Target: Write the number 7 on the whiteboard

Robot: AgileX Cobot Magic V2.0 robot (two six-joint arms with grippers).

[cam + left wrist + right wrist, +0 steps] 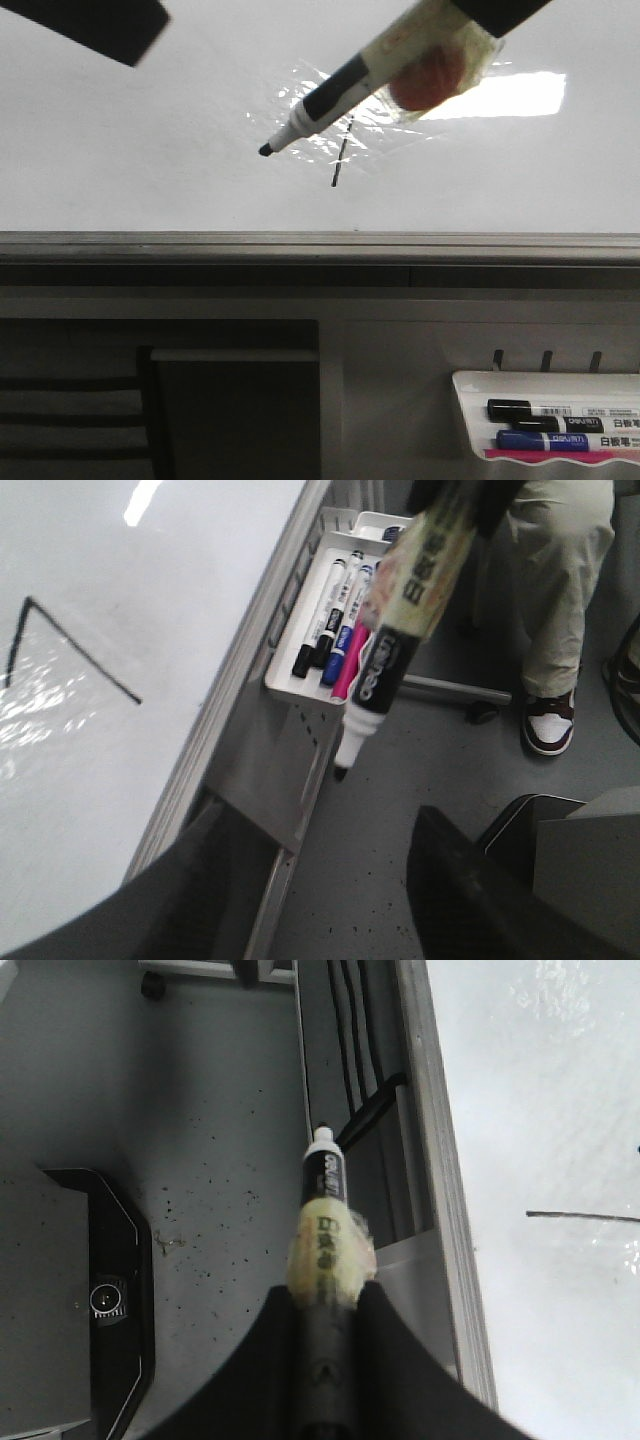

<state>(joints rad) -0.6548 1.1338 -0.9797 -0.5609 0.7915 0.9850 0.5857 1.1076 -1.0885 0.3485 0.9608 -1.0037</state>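
Observation:
The whiteboard (150,150) fills the upper front view, with a bright light reflected on it. The number 7 (340,165) shows there as a thin slanted black stroke; in the left wrist view both of its strokes (80,650) are plain, and in the right wrist view one line (580,1217). My right gripper (327,1295) is shut on a black marker wrapped in yellowish tape (325,1220). The marker (350,85) hangs with its tip off the board, left of the 7. My left gripper (320,880) is open and empty, at the top left of the front view (100,25).
The board's grey edge rail (320,245) runs under it. A small white marker tray (462,400) with several markers hangs at the lower right, and shows in the left wrist view (285,675). A person's leg and shoe (550,720) stand on the grey floor.

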